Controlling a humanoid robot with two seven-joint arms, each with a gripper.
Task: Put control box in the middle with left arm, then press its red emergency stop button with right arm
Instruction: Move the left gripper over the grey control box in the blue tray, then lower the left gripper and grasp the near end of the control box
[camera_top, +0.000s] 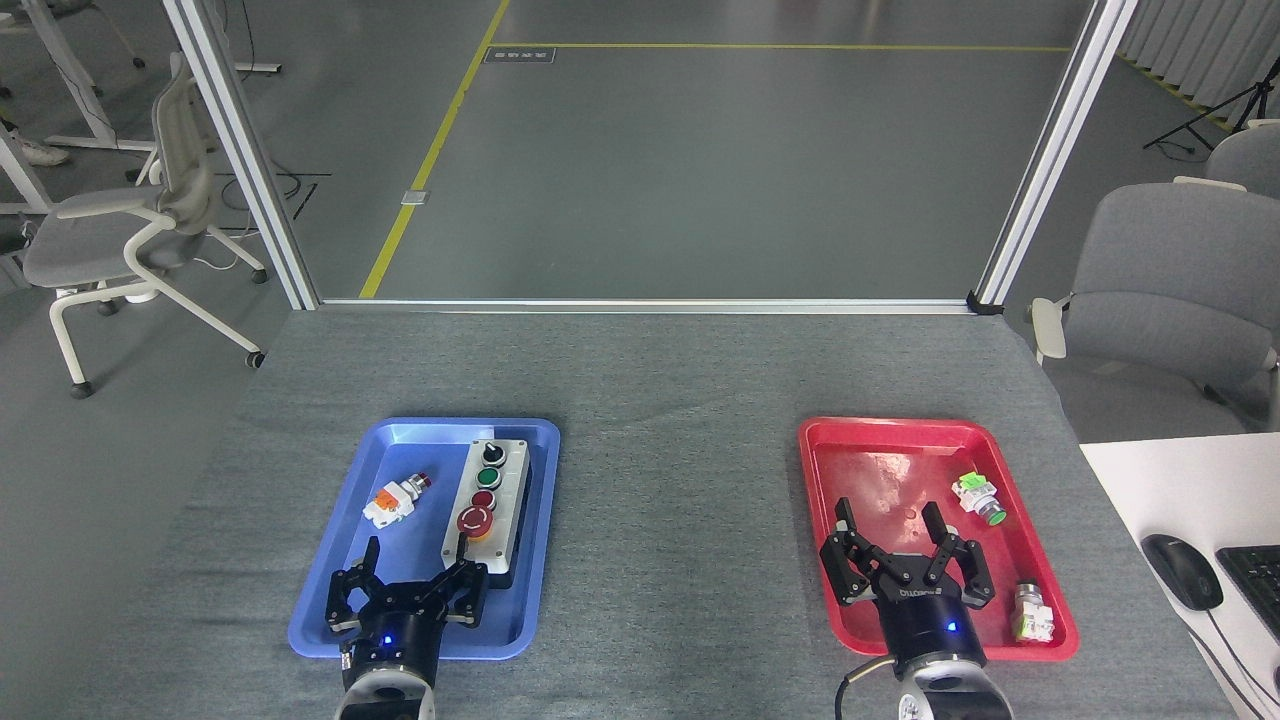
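The control box (487, 505), light grey on a black base, lies lengthwise in the right half of the blue tray (340, 620). Its big red emergency stop button (475, 521) sits at the near end, behind it a small red button, a green button and a black knob. My left gripper (414, 565) is open over the tray's near part, just in front of the box; its right fingertip reaches the box's near left corner. My right gripper (889, 525) is open above the near part of the red tray (815, 470), empty.
A white-and-orange push-button part (394, 500) lies in the blue tray left of the box. The red tray holds a green button part (978, 498) and another small part (1032, 612). A white desk with a mouse (1181, 570) stands at the right. Grey cloth (670, 480) lies between the trays.
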